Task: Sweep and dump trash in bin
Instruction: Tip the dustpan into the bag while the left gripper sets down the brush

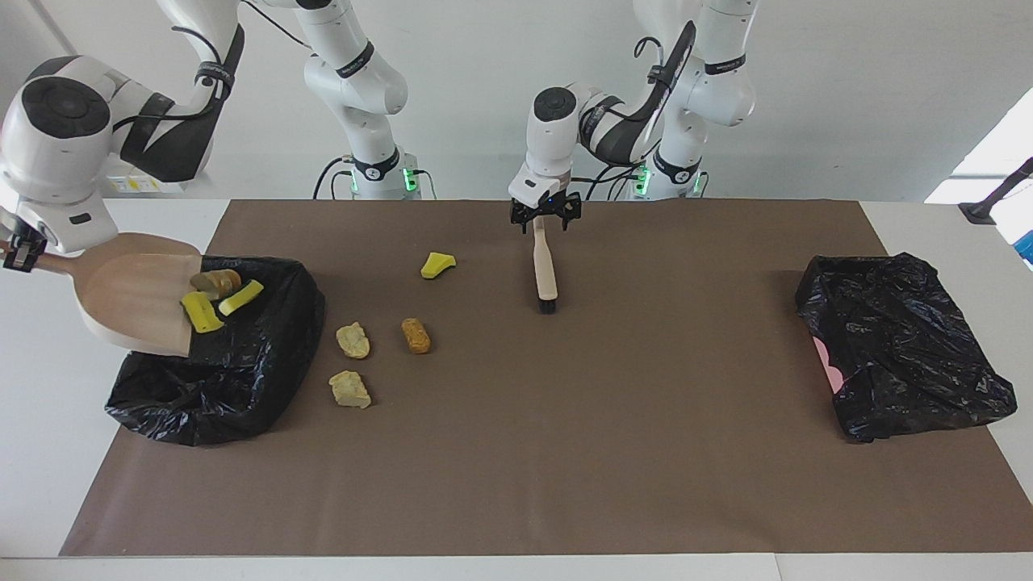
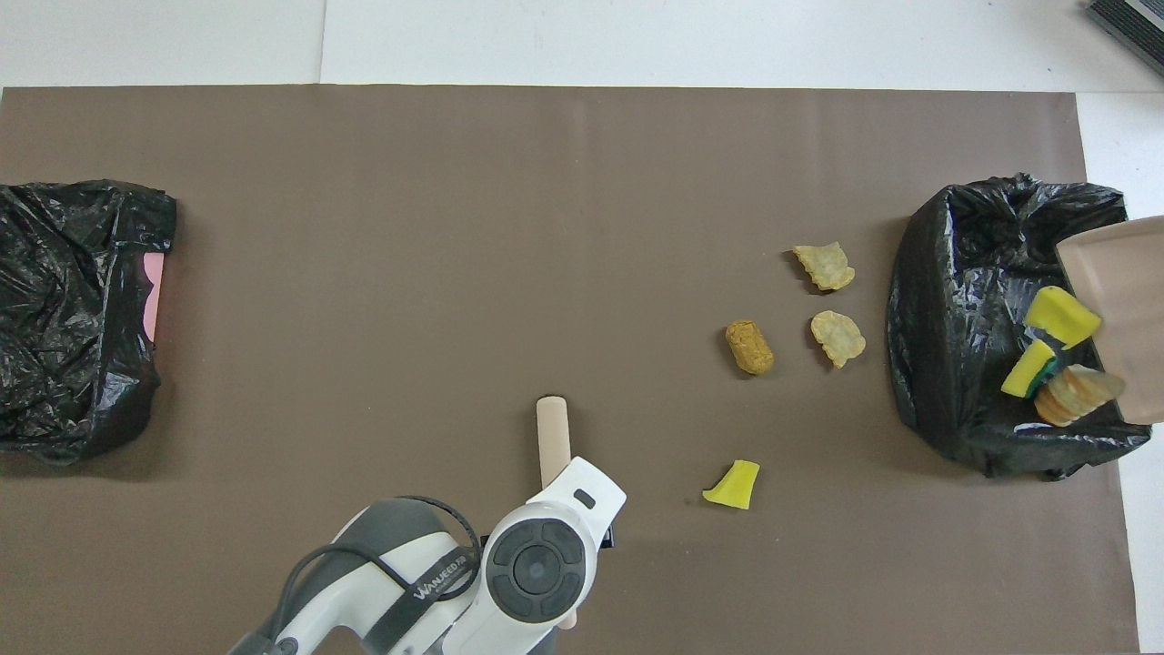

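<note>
Brown mat (image 1: 565, 452) on white table (image 1: 48, 452), pale wall

From my station I can make out one piece of lettering: a word printed in white on the black band (image 2: 443, 582) around the left arm's forearm, just back from its pincer. It looks like "WANJEED", though I cannot read it surely.

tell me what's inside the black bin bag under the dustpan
Three pieces are tipping off the dustpan into the black bin bag: two yellow sponge chunks and a brown bread piece. Anything deeper is hidden by the crumpled plastic.
</note>
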Controlling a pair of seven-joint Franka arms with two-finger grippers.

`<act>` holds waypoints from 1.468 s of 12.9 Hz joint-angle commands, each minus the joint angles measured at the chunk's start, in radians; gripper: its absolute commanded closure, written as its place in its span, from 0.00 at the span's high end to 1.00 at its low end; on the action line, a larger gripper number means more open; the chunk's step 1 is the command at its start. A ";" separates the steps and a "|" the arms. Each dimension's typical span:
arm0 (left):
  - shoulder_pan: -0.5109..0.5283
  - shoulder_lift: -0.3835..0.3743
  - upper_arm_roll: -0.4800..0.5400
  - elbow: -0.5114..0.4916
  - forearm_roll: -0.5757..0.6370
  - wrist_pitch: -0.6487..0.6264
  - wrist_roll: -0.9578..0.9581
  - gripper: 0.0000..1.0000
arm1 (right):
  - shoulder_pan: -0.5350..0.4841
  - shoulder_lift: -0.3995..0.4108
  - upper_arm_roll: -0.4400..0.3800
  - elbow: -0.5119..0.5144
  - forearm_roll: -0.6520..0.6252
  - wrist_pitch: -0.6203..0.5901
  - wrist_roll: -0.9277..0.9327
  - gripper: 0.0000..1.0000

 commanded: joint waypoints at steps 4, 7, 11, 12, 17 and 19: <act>0.231 -0.013 -0.003 0.064 0.099 -0.060 0.078 1.00 | 0.003 -0.025 0.017 -0.020 -0.063 -0.006 -0.002 0.00; 0.353 -0.014 -0.003 0.064 0.111 -0.060 0.165 1.00 | 0.031 -0.050 0.017 -0.008 -0.077 0.006 -0.019 0.00; 0.545 -0.046 -0.003 0.064 0.111 -0.060 0.381 1.00 | 0.060 -0.074 0.019 -0.006 -0.086 0.006 -0.027 0.00; 0.594 -0.062 -0.003 0.066 0.111 -0.060 0.439 1.00 | 0.060 -0.077 0.019 -0.006 -0.077 0.005 -0.028 0.00; 0.781 -0.082 -0.003 0.164 0.111 -0.196 0.714 1.00 | 0.058 -0.079 0.029 -0.006 0.030 -0.018 -0.025 0.00; 0.841 -0.080 -0.003 0.219 0.111 -0.230 0.805 1.00 | 0.048 -0.079 0.029 -0.006 0.131 -0.025 -0.024 0.00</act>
